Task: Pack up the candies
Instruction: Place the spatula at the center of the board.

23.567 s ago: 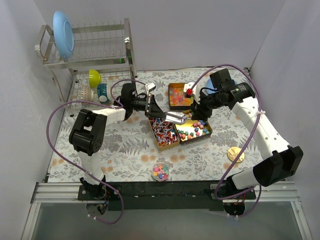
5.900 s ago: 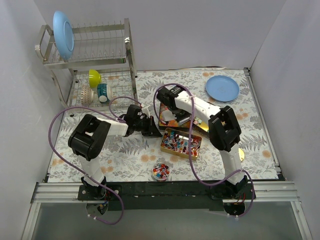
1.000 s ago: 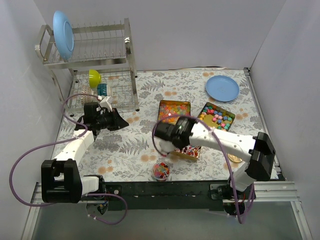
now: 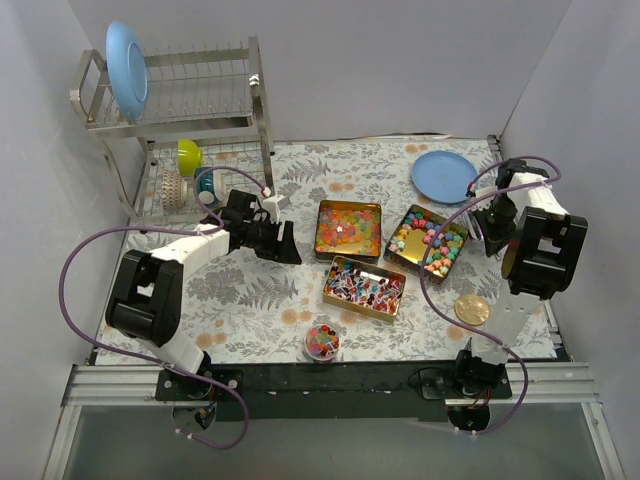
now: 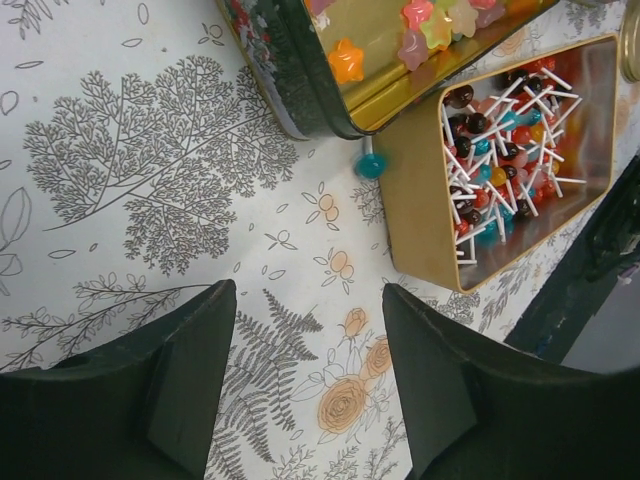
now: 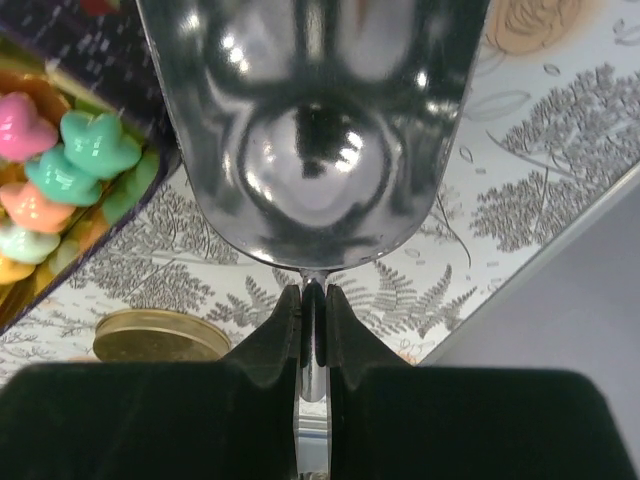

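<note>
**Both arms moved off; no sweets in transit.**

Overhead: within the last second the right gripper (image 4: pixel 492 228) has left the lollipop tin (image 4: pixel 365 287) and now stands well to its right. The left gripper (image 4: pixel 278 242) has come from the dish rack (image 4: pixel 180 100) to just left and behind that tin. The candies (image 4: pixel 432 238) lie in three tins and in a small cup (image 4: pixel 322 341) in front of the lollipop tin. Judgement: the scoop is being put down, with packing unfinished.
Left wrist: the jaws are parted with nothing between them, and only cloth shows below. One loose teal sweet (image 5: pixel 371 165) lies against the lollipop tin's corner.
Right wrist: the fingers are clamped on the handle of a metal scoop (image 6: pixel 310 130), and its bowl is empty.
Surface and room: flat floral tablecloth (image 4: pixel 250 300), white walls on three sides.
</note>
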You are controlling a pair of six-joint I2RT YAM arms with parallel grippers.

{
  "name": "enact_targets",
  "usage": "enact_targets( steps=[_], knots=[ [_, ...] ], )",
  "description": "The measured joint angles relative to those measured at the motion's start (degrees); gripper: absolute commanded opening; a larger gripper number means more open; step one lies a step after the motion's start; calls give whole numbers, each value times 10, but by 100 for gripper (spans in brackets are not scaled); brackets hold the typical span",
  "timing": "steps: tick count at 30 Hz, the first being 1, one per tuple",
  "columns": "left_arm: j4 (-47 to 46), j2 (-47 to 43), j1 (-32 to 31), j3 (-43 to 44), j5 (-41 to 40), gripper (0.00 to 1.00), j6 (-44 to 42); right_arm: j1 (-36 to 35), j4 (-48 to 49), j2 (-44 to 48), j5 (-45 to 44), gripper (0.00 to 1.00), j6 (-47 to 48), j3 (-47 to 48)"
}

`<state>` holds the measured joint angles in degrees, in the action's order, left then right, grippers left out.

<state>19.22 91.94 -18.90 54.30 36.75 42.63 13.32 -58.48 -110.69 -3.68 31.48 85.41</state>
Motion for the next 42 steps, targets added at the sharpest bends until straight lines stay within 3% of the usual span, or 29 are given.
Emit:
enact_targets(
  steps=[4,8,10,11,17,22,23,24,25,26,35,42],
  knots=[
    [5,0,0,2,-15,61,-7,0,19,-30,0,8,5,0],
    [9,6,0,2,-18,61,-8,0,20,-38,-2,35,15,3],
    [10,17,0,6,-17,61,-6,0,21,-38,-2,39,20,3],
    [10,26,0,9,-17,61,-4,0,20,-38,1,49,25,3],
    [15,42,0,27,-18,61,-5,8,16,-8,51,56,73,-10],
    [11,42,0,32,-1,62,-7,25,19,136,117,65,205,-110],
    [11,42,0,32,4,61,-6,28,16,167,133,82,240,-133],
    [11,42,0,32,9,61,-5,29,14,195,150,83,276,-156],
    [10,42,0,32,14,62,-4,30,12,220,166,94,318,-180],
    [11,42,0,32,17,61,-4,30,7,239,182,98,362,-201],
    [10,42,0,31,23,61,-8,23,-44,264,209,98,689,-315],
    [11,40,0,10,19,61,-11,23,-17,297,167,98,787,-400]
  ],
)
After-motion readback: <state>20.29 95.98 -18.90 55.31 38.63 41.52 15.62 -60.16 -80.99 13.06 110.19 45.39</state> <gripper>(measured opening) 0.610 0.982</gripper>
